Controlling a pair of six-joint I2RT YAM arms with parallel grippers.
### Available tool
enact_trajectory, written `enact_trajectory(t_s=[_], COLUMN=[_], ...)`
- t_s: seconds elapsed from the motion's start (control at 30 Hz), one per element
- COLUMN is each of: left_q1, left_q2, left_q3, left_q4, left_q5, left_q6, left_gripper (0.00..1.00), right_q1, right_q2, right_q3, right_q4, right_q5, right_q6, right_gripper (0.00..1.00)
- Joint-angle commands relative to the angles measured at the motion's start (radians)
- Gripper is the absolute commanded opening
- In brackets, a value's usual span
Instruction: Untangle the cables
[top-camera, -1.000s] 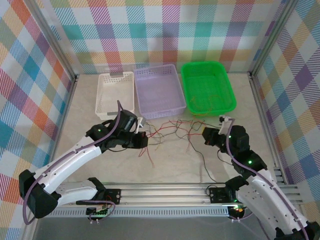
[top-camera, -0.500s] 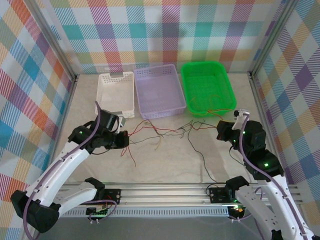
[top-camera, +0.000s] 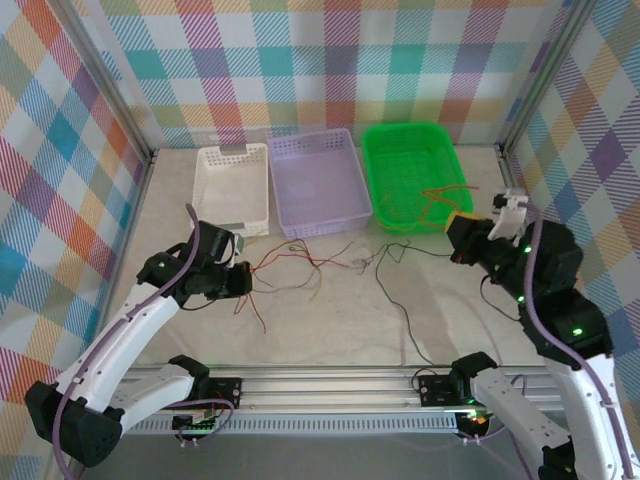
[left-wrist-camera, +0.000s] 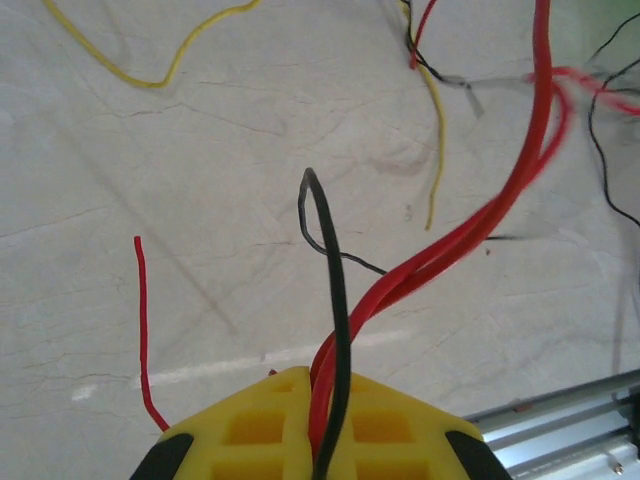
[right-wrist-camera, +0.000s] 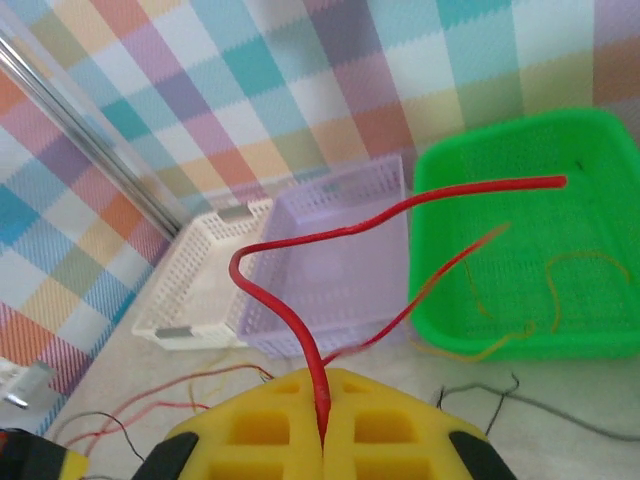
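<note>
Cables (top-camera: 310, 265) strung out wider than a second ago, with both grippers clamped on strands.
My left gripper (top-camera: 243, 280) has drawn back to the left, its jaws pinched on two red strands (left-wrist-camera: 440, 250) and a black strand (left-wrist-camera: 335, 300). My right gripper (top-camera: 455, 238) has swung out beside the green basket (top-camera: 415, 128), tight on one red cable (right-wrist-camera: 317, 378). The loose tangle lies on the table (top-camera: 330, 320) between them, before the lilac basket (top-camera: 320, 225). An orange strand (top-camera: 435, 192) trails into the green basket.

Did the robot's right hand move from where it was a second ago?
Yes. The right gripper has moved right and upward in the top view, ending beside the near right corner of the green basket.
</note>
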Motion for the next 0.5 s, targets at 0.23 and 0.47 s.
enact_trajectory(t_s=[0.23, 0.47], left_q1=[0.031, 0.029], left_q2=[0.016, -0.017], left_q3=[-0.019, -0.049], left_q4=[0.039, 0.081], left_q5=[-0.035, 0.042], left_q6=[0.001, 0.007], left_gripper=[0.00, 0.00], right_q1=[-0.009, -0.009], right_q2=[0.175, 0.302], right_q3=[0.240, 0.189], right_q4=[-0.229, -0.056], right_q5=[-0.258, -0.477], right_q6=[-0.035, 0.021], right_gripper=[0.00, 0.00])
